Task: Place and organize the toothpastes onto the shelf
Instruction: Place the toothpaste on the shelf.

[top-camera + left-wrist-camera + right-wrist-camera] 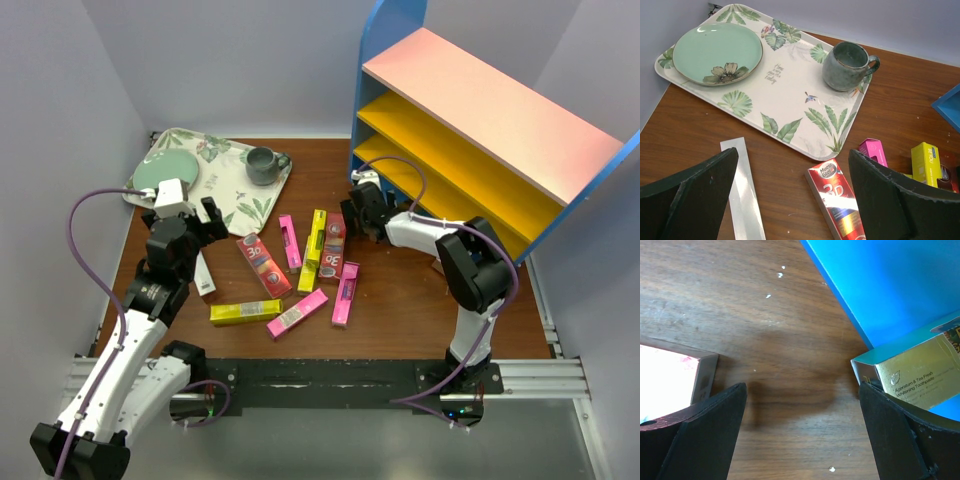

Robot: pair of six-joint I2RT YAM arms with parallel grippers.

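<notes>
Well, both my claws stand spread wide, and neither has anything between its jaws. My left gripper (200, 215) hovers over the left part of the table (420, 290), just on the near side of the floral tray (790, 95), which carries a green plate (715, 50) and a grey-green mug (847, 65). Through that wrist camera I see a white carton (742, 195) lying flat on the wood close by my left finger, and a red carton (835, 200) close by the right one, with a pink end and a yellow end just past it. My right gripper (358, 215) sits low beside the foot of the shelf (490, 110), near its blue side panel. A teal-and-gold carton (920, 375) rests against that panel above my right finger; I cannot tell whether they touch. A pale pink box edge lies by my left finger. The other toothpastes (314, 250) lie scattered flat on the table between my two arms: yellow, pink and dark red, some touching, some apart.
</notes>
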